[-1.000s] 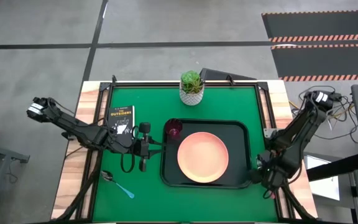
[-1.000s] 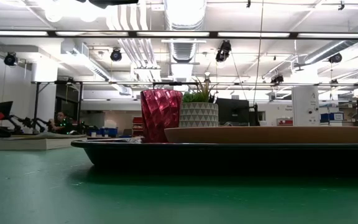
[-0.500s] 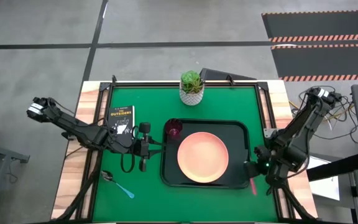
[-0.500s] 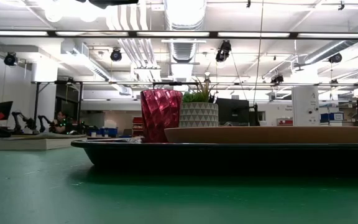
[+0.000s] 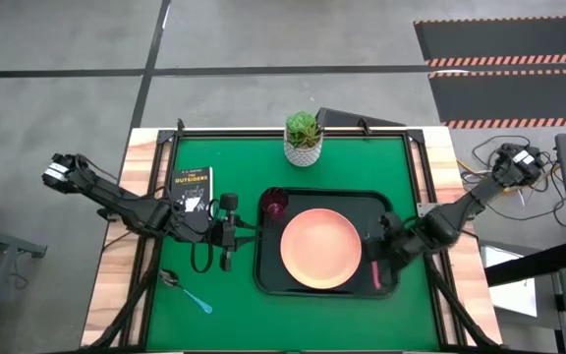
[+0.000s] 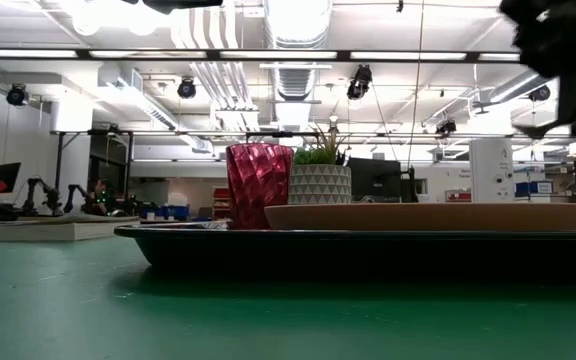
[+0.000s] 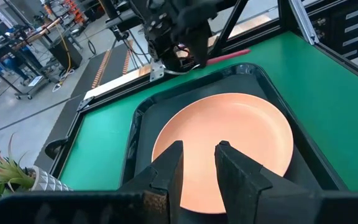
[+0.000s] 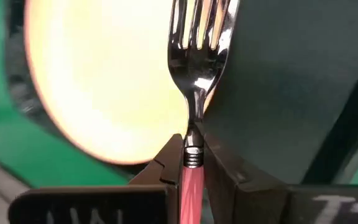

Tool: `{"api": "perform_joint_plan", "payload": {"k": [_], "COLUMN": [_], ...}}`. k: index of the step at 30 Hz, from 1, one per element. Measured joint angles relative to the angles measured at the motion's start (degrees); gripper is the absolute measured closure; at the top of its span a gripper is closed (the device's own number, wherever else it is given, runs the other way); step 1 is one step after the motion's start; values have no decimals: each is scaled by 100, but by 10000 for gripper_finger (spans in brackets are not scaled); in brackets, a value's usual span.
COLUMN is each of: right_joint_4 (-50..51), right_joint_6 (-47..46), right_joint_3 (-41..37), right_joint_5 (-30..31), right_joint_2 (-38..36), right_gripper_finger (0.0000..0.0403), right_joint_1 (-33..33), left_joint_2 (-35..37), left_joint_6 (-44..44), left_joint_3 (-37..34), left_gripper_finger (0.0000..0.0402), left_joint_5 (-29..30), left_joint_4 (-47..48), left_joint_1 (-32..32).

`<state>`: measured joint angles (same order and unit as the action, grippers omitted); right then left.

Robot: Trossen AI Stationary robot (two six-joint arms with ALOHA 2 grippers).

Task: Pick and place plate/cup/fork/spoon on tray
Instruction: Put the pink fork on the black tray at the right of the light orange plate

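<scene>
The black tray (image 5: 263, 258) lies mid-table and holds the peach-pink plate (image 5: 320, 248) and the dark red cup (image 5: 275, 206) in its far left corner. My right gripper (image 5: 379, 258) is shut on the fork (image 5: 375, 277) above the tray's right part, beside the plate. The fork's pink handle also shows in the left wrist view (image 7: 229, 56). The blue-handled spoon (image 5: 190, 293) lies on the green mat near the front left. My left gripper (image 5: 226, 231) hovers open and empty just left of the tray. My right gripper pinches the fork between its two fingers at the top of the pink handle, by the metal neck (image 8: 192, 157). The fingers come from above and lie across the fork. The fork is lifted clear, roughly level. Its tines (image 8: 199, 25) are over the plate's rim, and its handle points toward the near edge.
A white pot with a green plant (image 5: 304, 138) stands at the far edge of the mat. A small black book (image 5: 190, 187) lies at the far left. Bare green mat lies in front of the tray and to its left.
My right gripper has lifted the fork from beside the tray's near right corner. It has carried it toward the table's left and a little toward the far edge, over the tray's right part. It has come into the low view at the upper right.
</scene>
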<state>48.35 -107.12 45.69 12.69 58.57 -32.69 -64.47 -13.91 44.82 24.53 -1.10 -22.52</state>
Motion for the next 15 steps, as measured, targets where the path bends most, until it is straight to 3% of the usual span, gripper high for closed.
{"api": "perform_joint_plan", "payload": {"k": [7, 15], "right_joint_4": [658, 1004], "right_joint_6": [944, 1558], "right_joint_3": [0, -20], "right_joint_5": [-756, -1014], "right_joint_2": [120, 548], "right_gripper_finger": [372, 373], "right_joint_1": [1310, 2008], "left_joint_2": [0, 0], "left_joint_6": [-1, -2], "left_joint_3": [-1, -2], "left_gripper_finger": [327, 327], "left_joint_5": [-2, -1], "left_joint_4": [1, 2], "left_joint_1": [1, 2]}}
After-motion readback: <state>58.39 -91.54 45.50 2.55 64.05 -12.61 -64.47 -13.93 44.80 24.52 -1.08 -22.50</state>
